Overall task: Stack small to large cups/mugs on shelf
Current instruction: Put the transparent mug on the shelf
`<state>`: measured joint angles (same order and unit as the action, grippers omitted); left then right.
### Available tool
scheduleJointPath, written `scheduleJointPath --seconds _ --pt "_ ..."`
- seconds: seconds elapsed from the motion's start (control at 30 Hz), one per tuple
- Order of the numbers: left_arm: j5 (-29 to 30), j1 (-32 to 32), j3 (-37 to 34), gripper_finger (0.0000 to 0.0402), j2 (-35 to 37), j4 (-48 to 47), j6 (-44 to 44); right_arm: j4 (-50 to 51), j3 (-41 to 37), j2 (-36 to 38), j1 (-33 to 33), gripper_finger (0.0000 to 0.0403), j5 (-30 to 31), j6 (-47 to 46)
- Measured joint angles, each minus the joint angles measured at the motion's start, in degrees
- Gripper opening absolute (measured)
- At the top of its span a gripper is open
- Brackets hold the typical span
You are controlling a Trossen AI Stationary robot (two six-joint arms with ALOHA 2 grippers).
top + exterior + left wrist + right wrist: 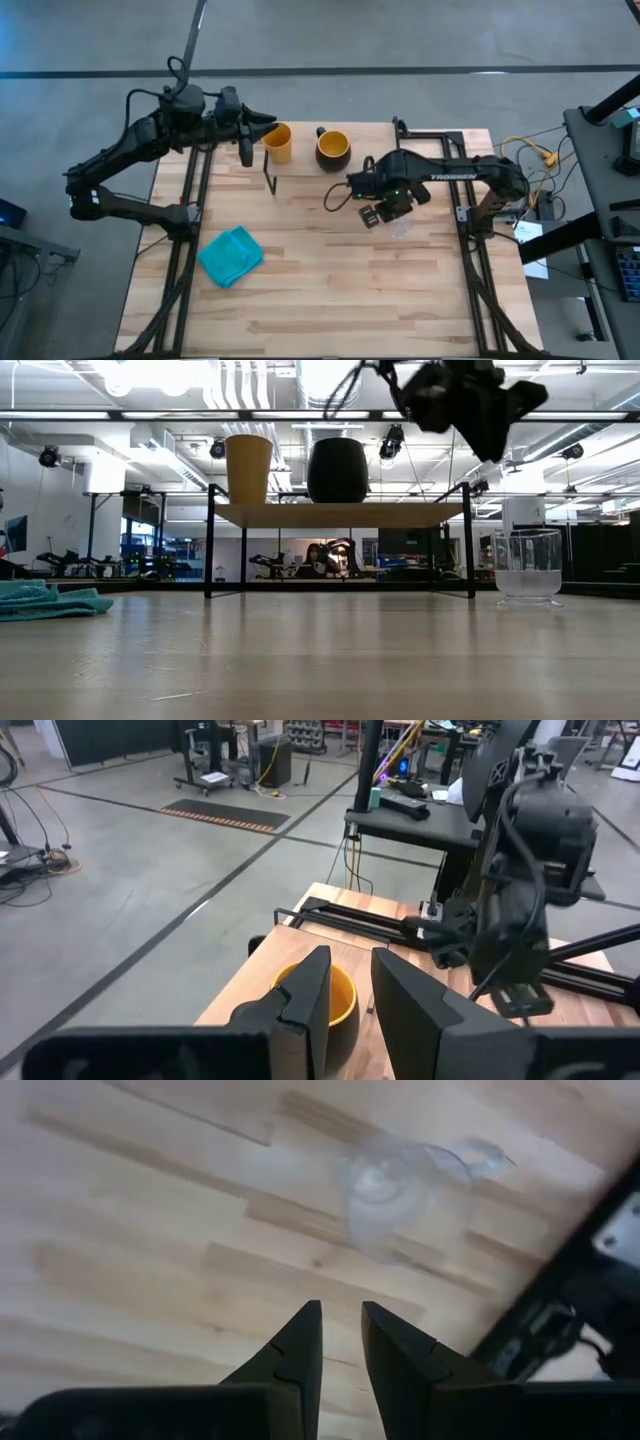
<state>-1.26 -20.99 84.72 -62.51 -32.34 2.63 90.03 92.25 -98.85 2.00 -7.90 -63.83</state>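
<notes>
The yellow-orange cup (248, 470) and the dark mug (337, 470) stand upright, side by side, on the wooden shelf (400, 515), cup left of mug. From above, the cup (278, 143) and mug (333, 150) sit near the table's far edge. The clear glass (527, 567) stands upright on the tabletop, right of the shelf. My right gripper (372, 213) hovers open with a narrow gap, above and just left of the glass (390, 1190). My left gripper (265, 125) hangs beside the cup's left side, narrowly open, with a yellow rim (340, 995) ahead of it.
A crumpled teal cloth (231, 255) lies on the table's left near part. Black rail frames run along both table sides (470, 250). The shelf's thin black legs (209, 540) stand on the table. Bare wood stretches across the near half.
</notes>
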Motion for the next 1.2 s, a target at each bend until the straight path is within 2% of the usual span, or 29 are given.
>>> scheduleJointPath --seconds 0.33,0.63,0.77,0.97,1.2 --pt "-0.02 0.0 0.01 0.0063 0.07 0.04 -0.04 -1.14 -8.62 0.0 0.02 0.0068 -0.02 -5.1" --pt "-0.07 0.02 0.01 0.0063 0.07 0.2 -0.06 -17.14 -13.87 -0.2 0.53 0.0068 -1.76 -2.1" --pt "-0.12 0.02 0.01 0.0063 0.28 0.15 -0.06 -16.87 -14.64 -0.26 0.73 0.0068 -1.09 -1.71" --pt "-0.14 0.02 0.03 0.0063 0.68 0.17 -0.07 -11.2 -15.06 -0.24 0.68 0.0068 -1.06 -1.52" --pt "-0.13 0.02 0.03 0.0063 0.73 0.16 -0.08 -12.87 -15.61 -0.24 1.02 0.0068 -1.31 -0.95"
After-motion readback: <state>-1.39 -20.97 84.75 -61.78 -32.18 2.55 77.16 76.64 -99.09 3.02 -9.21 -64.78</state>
